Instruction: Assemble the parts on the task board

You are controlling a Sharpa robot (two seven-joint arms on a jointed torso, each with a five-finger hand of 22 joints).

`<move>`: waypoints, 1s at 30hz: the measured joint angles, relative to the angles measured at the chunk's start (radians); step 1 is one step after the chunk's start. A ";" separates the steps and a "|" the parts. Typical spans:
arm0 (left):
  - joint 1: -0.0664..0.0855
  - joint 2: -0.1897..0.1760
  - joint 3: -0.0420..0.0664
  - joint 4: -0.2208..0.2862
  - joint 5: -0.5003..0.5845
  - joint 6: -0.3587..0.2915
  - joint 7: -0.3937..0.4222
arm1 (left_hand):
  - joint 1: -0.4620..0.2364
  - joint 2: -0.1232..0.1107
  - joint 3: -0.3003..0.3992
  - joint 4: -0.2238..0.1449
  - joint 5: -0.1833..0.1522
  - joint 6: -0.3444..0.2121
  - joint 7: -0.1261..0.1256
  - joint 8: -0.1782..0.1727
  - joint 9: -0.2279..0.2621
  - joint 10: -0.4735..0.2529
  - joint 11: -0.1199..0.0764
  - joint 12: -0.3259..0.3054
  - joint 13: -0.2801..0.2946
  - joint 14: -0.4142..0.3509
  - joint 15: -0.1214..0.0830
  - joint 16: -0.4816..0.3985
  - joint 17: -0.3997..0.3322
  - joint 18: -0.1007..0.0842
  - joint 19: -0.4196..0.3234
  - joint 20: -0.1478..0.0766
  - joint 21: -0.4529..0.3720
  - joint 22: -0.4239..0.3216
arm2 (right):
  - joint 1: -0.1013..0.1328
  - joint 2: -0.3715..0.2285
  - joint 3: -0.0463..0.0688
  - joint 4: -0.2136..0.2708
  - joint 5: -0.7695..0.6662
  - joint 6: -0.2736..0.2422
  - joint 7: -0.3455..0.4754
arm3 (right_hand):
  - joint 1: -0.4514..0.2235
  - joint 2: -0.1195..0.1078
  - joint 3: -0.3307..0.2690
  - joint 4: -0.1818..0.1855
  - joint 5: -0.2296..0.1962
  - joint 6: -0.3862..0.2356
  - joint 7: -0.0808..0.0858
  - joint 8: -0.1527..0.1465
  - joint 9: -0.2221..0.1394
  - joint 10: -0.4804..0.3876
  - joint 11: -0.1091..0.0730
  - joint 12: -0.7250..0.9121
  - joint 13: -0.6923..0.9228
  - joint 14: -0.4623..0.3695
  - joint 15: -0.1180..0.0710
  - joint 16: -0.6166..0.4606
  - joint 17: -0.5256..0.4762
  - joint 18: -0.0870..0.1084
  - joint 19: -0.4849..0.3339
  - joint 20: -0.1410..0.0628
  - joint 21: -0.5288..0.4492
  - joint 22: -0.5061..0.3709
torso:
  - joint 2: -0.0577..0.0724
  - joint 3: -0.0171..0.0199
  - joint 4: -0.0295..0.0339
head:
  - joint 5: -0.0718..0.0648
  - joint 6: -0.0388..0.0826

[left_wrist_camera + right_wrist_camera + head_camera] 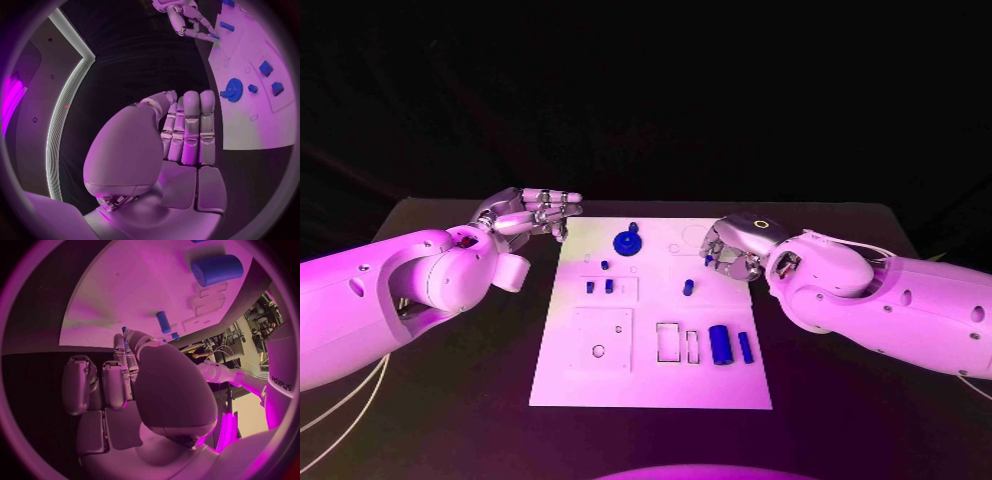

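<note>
Black table (444,420) and darkness behind it surround the white task board (653,385), which lies flat in the middle. Blue parts sit on the board: a round gear-like piece (629,241) with a knob stands near its far edge, between the two hands; a short peg (688,287) lies just inward of the right hand's fingertips; two small blocks (599,286) sit side by side nearer the left hand's side; a thick cylinder (720,344) and a thinner one (746,347) lie side by side on the near right part of the board, beside two rectangular slots (678,344). The right hand (733,248) hovers over the board's right edge, fingers bent downward, and a small blue part (710,260) shows at its fingertips; I cannot tell whether it is pinched or only lies below them. The left hand (531,213) is off the board's far left corner, fingers straight and pressed together beside the thumb, holding nothing, the gear-like piece just past its fingertips in the left wrist view
</note>
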 measured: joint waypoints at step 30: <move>0.000 0.036 -0.003 -0.018 -0.001 -0.001 -0.001 | 0.000 0.000 0.000 0.000 0.000 0.000 0.000 0.000 -0.001 -0.003 0.003 0.000 0.000 0.000 0.000 0.000 -0.001 0.000 0.000 0.000 0.000 0.000 | -0.032 0.135 0.004 0.165 0.052 -0.062 0.032 | -0.011 0.003 0.010 -0.010 0.000 0.000 0.000 -0.003 0.002 0.007 0.000 0.000 -0.002 0.000 0.000 0.000 0.002 0.000 0.003 -0.004 0.012 0.000 | -0.001 -0.0013 0.0014 | 0.101 -0.016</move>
